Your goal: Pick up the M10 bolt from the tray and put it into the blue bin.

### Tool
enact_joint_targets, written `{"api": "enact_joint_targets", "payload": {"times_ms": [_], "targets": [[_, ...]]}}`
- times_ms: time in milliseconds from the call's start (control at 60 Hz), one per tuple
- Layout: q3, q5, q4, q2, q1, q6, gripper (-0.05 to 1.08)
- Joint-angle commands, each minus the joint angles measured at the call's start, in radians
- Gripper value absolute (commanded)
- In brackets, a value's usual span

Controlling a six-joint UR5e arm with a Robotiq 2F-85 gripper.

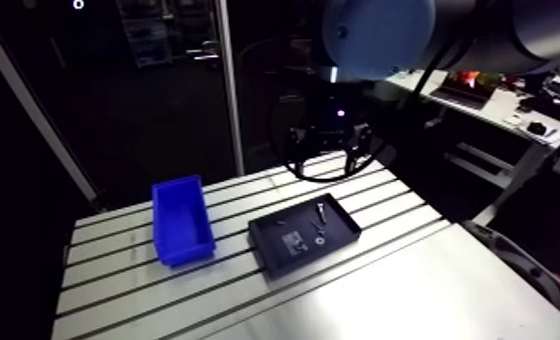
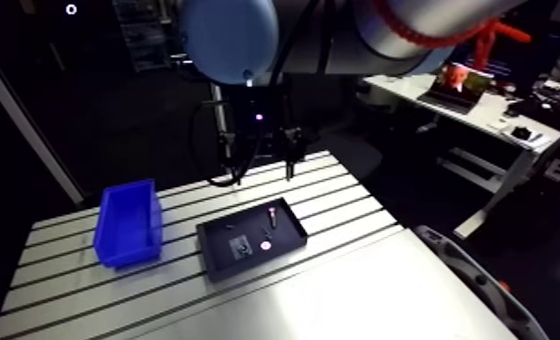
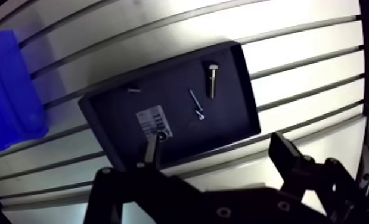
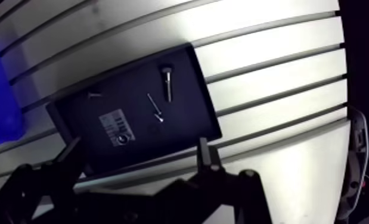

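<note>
Bolt (image 3: 213,80) in tray (image 3: 229,114), claw (image 3: 216,143) spread, empty

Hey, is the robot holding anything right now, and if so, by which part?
Nothing is held. The jaws stand open with nothing between them, and the M10 bolt lies in the black tray, ahead of them.

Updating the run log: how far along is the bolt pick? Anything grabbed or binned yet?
Done: nothing yet. The M10 bolt lies in the black tray, beside a thinner screw. In hand: the gripper hangs above the tray, open and empty. Left: descend, grasp the bolt, carry it to the blue bin, which shows no bolt inside, and release.
</note>
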Motion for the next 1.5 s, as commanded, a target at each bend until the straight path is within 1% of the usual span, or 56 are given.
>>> {"api": "enact_joint_targets", "payload": {"times_ms": [17,250,333,417,500,517,533,550,567,583,683,700,717,733,850,883,917,1050,1150,1267,1383,1500], "targets": [[0.010,0.000,-0.032,0.023,-0.011,-0.001,0.01],[0.010,0.000,-0.044,0.045,-0.015,-0.014,0.01],[0.013,-0.003,-0.052,0.052,-0.017,-0.036,0.02],[0.015,-0.003,-0.055,0.063,-0.019,-0.038,0.08],[0.015,-0.003,-0.055,0.067,-0.017,-0.038,0.12],[0.015,-0.003,-0.055,0.068,-0.017,-0.038,0.15],[0.015,-0.003,-0.055,0.068,-0.017,-0.038,0.15],[0.015,-0.003,-0.055,0.068,-0.017,-0.038,0.18],[0.015,-0.003,-0.055,0.068,-0.017,-0.038,0.18],[0.016,-0.003,-0.055,0.069,-0.017,-0.037,0.22],[0.016,-0.003,-0.056,0.080,-0.017,-0.036,0.24],[0.016,-0.003,-0.056,0.083,-0.017,-0.035,0.27],[0.016,-0.003,-0.056,0.083,-0.017,-0.035,0.27],[0.016,-0.003,-0.056,0.086,-0.017,-0.035,0.31],[0.016,-0.003,-0.056,0.095,-0.017,-0.033,0.36],[0.016,-0.003,-0.063,0.104,-0.017,-0.035,0.43],[0.016,-0.003,-0.072,0.107,-0.017,-0.035,0.44],[0.015,-0.003,-0.102,0.130,-0.017,-0.039,0.45],[0.015,-0.003,-0.104,0.144,-0.018,-0.039,0.48],[0.011,-0.003,-0.104,0.159,-0.017,-0.037,0.49],[0.007,-0.003,-0.104,0.166,-0.017,-0.033,0.50],[0.010,-0.002,-0.105,0.172,-0.017,-0.030,0.53]]}}
